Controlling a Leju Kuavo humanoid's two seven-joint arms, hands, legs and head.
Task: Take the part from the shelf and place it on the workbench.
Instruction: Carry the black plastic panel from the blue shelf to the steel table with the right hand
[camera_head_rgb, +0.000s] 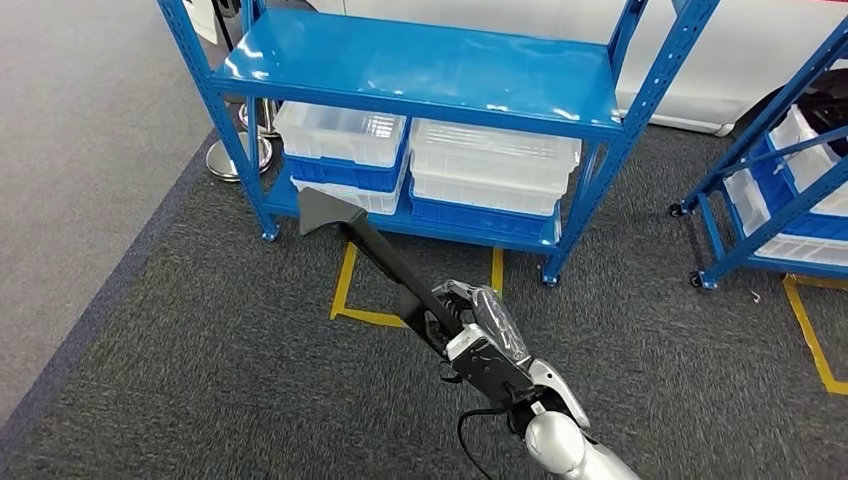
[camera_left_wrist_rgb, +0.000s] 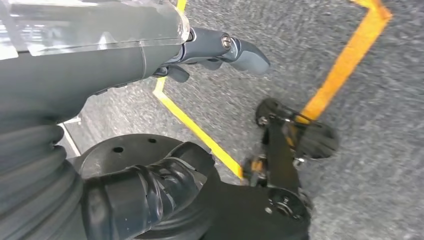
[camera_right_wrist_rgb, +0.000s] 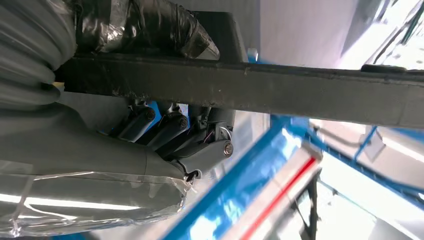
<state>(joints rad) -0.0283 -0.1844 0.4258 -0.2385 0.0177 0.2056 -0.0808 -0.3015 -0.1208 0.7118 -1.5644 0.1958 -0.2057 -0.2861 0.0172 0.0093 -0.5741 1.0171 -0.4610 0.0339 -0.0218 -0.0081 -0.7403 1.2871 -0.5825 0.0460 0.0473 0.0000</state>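
- Right hand (camera_head_rgb: 480, 330), closest to my head camera, grips the long black part (camera_head_rgb: 375, 250) near its lower end; my right wrist view shows the fingers (camera_right_wrist_rgb: 160, 127) wrapped around the dark bar (camera_right_wrist_rgb: 280, 92)
- Part slants up and away over grey carpet (camera_head_rgb: 200, 380), its flared end just before the blue shelf (camera_head_rgb: 420, 75)
- Clear bins (camera_head_rgb: 495, 160) sit on the shelf's lower tier
- Left hand (camera_left_wrist_rgb: 150, 50) hangs above the carpet and yellow floor tape (camera_left_wrist_rgb: 200, 132), fingers curled in, holding nothing
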